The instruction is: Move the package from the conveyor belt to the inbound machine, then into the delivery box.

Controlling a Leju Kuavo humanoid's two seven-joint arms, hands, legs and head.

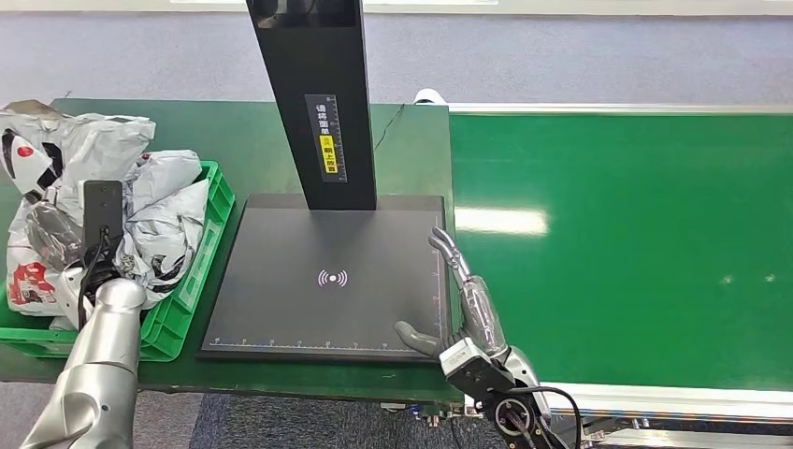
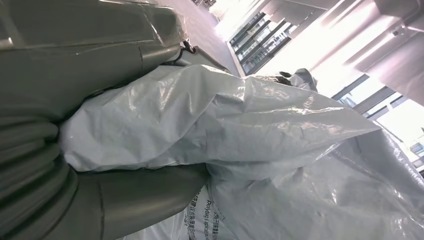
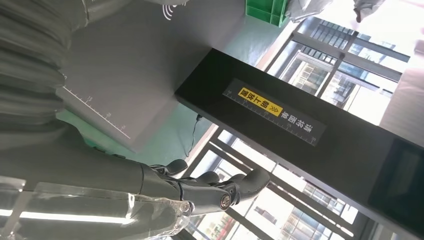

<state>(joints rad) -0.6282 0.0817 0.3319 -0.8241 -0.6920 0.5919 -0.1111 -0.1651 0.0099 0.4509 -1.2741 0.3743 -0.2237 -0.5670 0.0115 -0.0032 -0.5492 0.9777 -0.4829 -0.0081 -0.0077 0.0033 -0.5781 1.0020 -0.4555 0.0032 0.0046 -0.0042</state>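
Left hand (image 2: 75, 125) gripping the package (image 2: 210, 125) over the green box (image 1: 201, 271), right hand (image 1: 458, 299) empty with fingers apart beside the scanner plate (image 1: 327, 281); best lowering well inside before letting go.

Crate (image 1: 213, 201) left of scanner plate (image 1: 327, 281); conveyor belt (image 1: 627, 243) right.

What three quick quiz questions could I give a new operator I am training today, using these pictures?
1. True or false: a package lies on the inbound machine's black plate.
2. Which hand grips a grey package at the green crate? A left, B right.
3. Fill in: the right hand, holding nothing, hovers at the plate's edge beside the ____ conveyor belt.

Key: 1 false; 2 A; 3 green.
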